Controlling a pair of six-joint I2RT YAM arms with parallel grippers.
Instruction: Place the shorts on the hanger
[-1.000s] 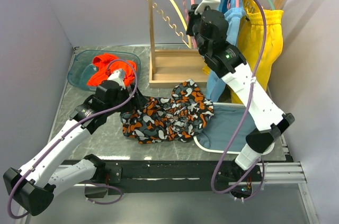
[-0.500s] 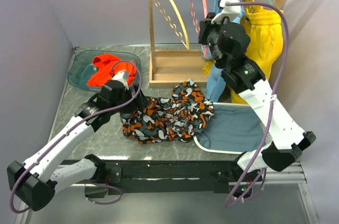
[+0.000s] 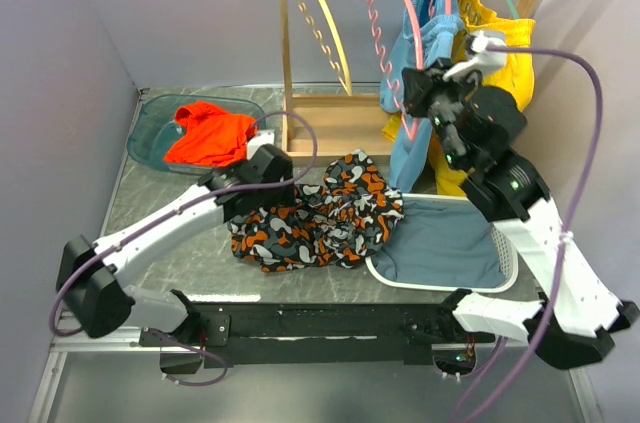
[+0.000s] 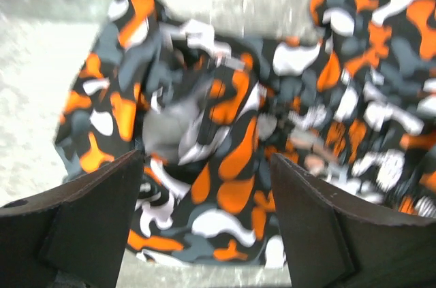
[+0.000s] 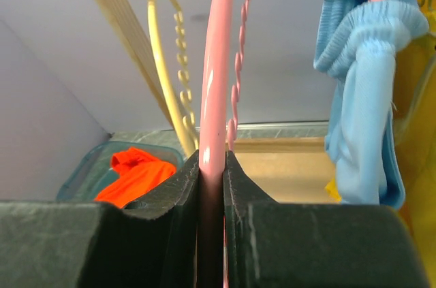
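Observation:
The shorts [image 3: 320, 213], in an orange, black, grey and white blotch print, lie crumpled on the table in front of the rack. My left gripper [image 3: 262, 193] hangs open over their left end. In the left wrist view the cloth [image 4: 231, 118] fills the gap between the spread fingers of this gripper [image 4: 208, 165], which grip nothing. My right gripper [image 3: 418, 83] is raised at the rack and shut on the pink hanger [image 3: 417, 43], which is tilted. In the right wrist view the pink bar [image 5: 216, 63] runs straight up out of the closed gripper [image 5: 211, 158].
A wooden rack [image 3: 285, 53] carries a yellow hanger [image 3: 325, 13], light-blue shorts [image 3: 425, 43] and yellow shorts [image 3: 500, 53]. A teal bin [image 3: 150, 123] at the back left holds an orange-red garment [image 3: 210, 133]. A white basket [image 3: 440, 243] sits at the front right.
My right arm has swung the pink hanger rightward and nearer, away from the yellow one. My left gripper has come down, over the shorts' left end, its jaws slightly narrower.

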